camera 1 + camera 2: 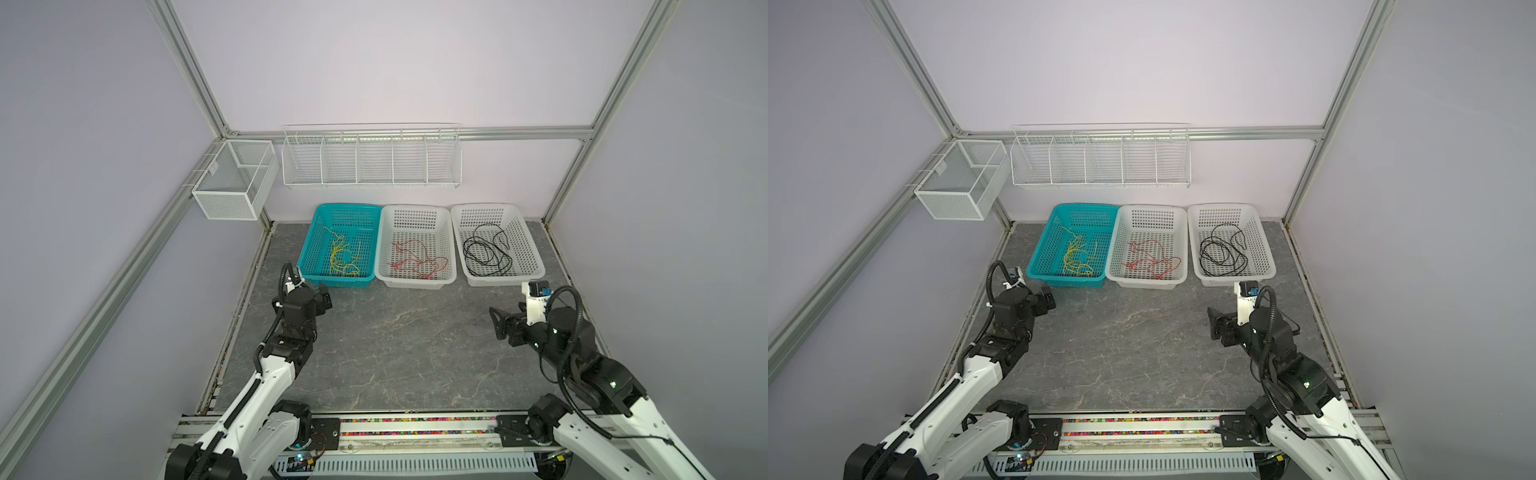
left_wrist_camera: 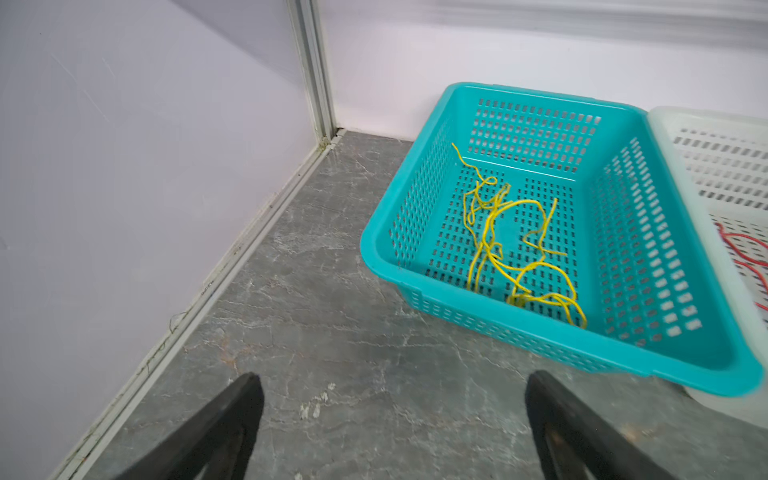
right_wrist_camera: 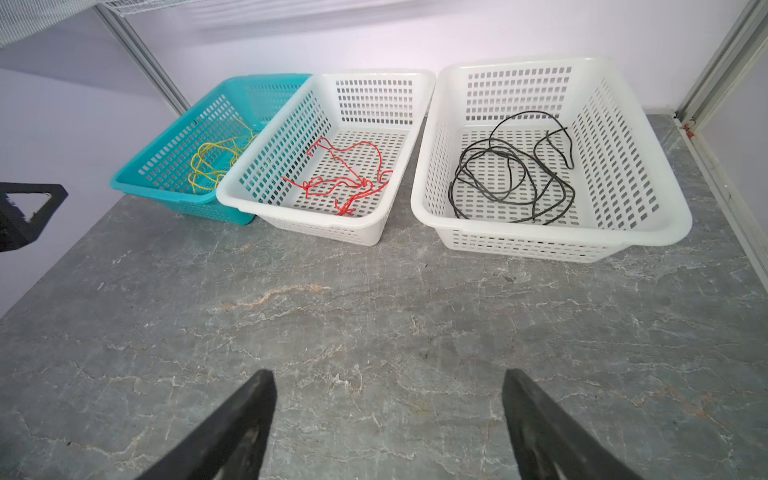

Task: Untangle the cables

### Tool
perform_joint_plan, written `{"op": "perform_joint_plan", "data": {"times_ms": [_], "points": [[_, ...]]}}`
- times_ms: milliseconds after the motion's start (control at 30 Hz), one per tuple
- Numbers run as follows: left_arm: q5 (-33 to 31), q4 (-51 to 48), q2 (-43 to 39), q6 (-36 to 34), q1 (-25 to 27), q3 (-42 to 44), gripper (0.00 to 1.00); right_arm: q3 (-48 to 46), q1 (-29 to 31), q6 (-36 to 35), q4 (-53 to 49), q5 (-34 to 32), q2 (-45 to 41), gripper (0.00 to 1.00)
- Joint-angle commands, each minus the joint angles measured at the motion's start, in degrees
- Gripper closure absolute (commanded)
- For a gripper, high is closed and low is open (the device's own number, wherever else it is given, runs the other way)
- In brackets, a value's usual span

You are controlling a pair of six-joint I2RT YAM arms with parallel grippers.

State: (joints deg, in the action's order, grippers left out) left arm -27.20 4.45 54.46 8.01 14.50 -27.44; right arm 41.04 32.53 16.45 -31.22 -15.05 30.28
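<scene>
At the back of the table (image 1: 395, 353), the yellow cable (image 1: 343, 257) lies in the teal basket (image 1: 336, 282), the red cable (image 1: 417, 262) in the middle white basket (image 1: 411, 283), and the black cable (image 1: 486, 253) in the right white basket (image 1: 505, 279). The left gripper (image 2: 392, 380) and right gripper (image 3: 388, 374) are spread apart and empty. The left wrist view cuts off most of the red cable.

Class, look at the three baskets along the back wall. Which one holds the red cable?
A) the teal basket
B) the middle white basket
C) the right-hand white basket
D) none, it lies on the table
B: the red cable lies on the floor of the middle white basket, while the yellow cable is in the teal basket and the black cable is in the right-hand white basket.
</scene>
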Motion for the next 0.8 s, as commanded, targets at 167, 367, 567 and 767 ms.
{"op": "perform_joint_plan", "data": {"times_ms": [167,367,567,767], "points": [[-3.36,28.95,13.89,-8.09,-2.99,5.91,0.01,-4.60,0.49,-0.73,5.47,-5.40,-1.55,0.12],[-1.09,37.74,23.55,-8.12,-4.70,5.39,0.01,-5.51,0.47,-0.96,5.35,-6.22,-2.89,0.12],[1.27,44.44,30.48,-6.95,-6.30,5.67,0.01,-6.71,0.50,-0.98,7.20,-6.32,-2.17,0.12],[3.11,45.08,33.56,-5.47,-8.44,4.32,0.02,-8.42,0.47,-2.28,13.08,-12.06,-1.58,0.12]]}}
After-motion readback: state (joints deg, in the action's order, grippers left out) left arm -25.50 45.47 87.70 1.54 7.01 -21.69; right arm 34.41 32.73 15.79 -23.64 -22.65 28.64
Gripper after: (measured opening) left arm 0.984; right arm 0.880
